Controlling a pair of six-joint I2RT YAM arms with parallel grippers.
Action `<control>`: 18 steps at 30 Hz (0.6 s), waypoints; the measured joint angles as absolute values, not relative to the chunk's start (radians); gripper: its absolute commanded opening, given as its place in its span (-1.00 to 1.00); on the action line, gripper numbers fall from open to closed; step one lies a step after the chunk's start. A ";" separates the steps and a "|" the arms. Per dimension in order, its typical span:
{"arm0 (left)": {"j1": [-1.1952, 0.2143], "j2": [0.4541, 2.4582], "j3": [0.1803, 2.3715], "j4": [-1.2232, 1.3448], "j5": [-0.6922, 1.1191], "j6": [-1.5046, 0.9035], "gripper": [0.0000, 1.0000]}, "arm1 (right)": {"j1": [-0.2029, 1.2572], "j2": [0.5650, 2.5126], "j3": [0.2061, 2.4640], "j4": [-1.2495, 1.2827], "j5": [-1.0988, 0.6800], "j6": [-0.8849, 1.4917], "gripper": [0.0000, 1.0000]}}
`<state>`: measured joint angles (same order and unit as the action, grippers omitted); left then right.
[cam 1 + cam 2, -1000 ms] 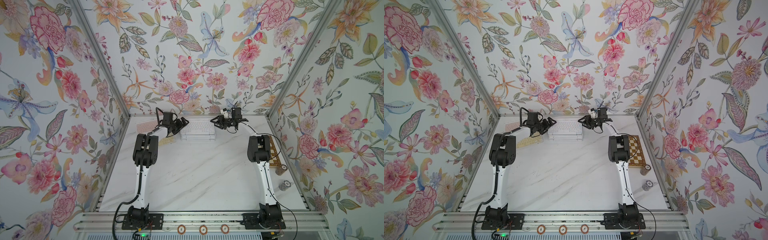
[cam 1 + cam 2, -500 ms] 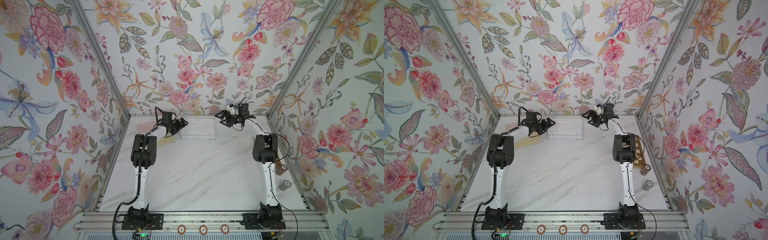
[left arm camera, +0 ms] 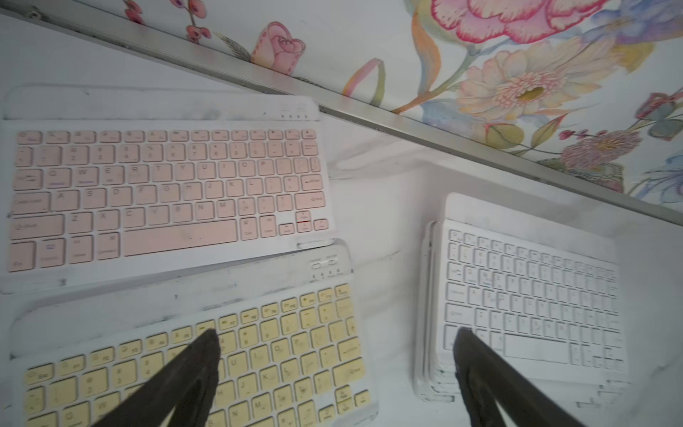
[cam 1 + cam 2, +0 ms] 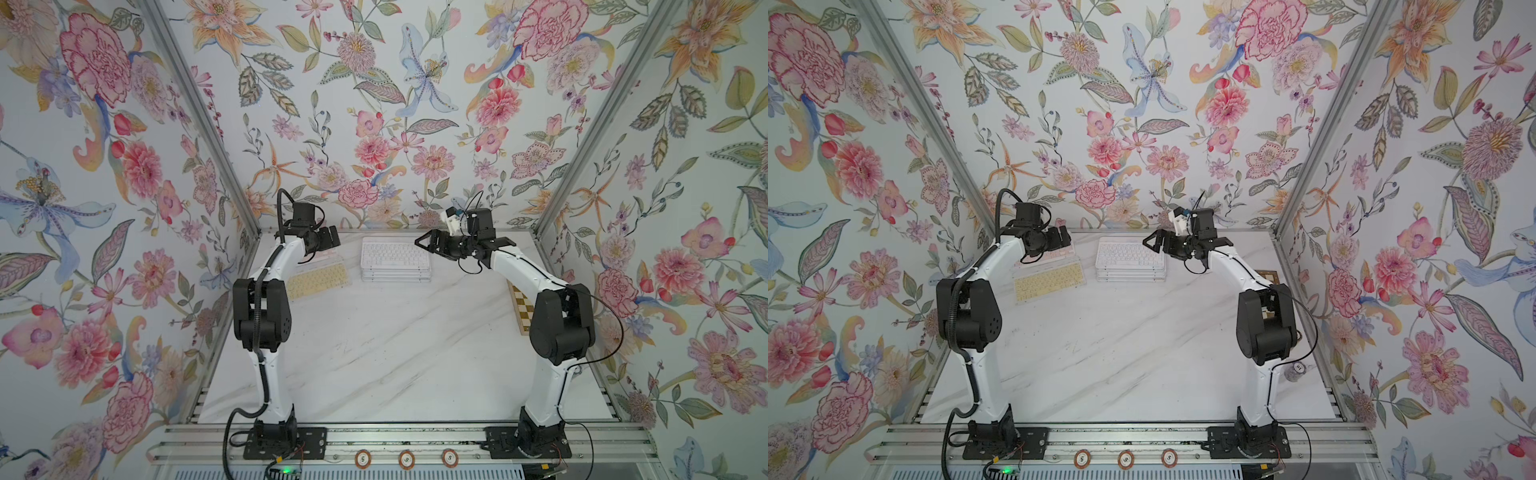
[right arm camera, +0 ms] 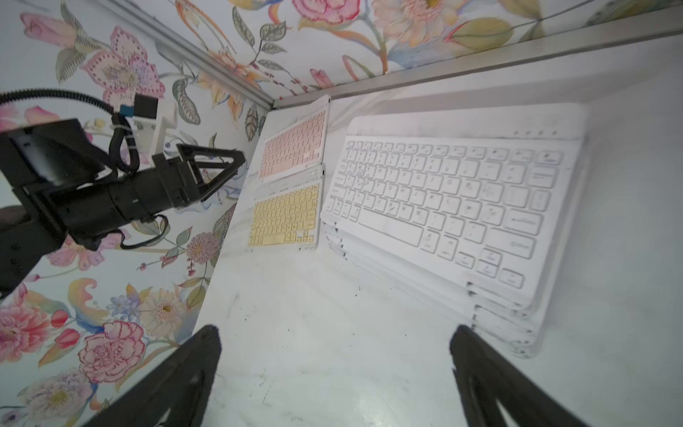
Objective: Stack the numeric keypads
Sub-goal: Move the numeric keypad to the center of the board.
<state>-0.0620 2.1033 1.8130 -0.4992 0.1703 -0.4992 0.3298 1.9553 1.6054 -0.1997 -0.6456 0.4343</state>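
My right gripper gapes empty over the table, the white-topped stack just beside 1 finger. My left gripper, also spread, has 1 finger over the yellow keypad and 1 over the stack, perhaps touching neither. The pink keypad adjoins the yellow.

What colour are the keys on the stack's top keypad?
White, on the thin rectangular top keypad; clearest in right wrist view.

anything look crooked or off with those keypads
The white stack is not flush: its lower keypads step out at one end. Beside it, the yellow keypad lies skewed, one corner meeting the pink keypad.
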 measured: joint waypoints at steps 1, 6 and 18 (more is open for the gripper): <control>-0.057 2.113 1.813 -0.506 0.161 -0.484 0.99 | 0.358 1.952 1.594 -0.195 -0.638 0.429 0.98; -0.052 2.172 1.813 -0.515 0.146 -0.443 0.99 | 0.436 1.944 1.539 -0.189 -0.609 0.411 0.98; -0.052 2.243 1.721 -0.492 0.161 -0.434 0.99 | 0.436 1.876 1.462 -0.188 -0.565 0.403 0.98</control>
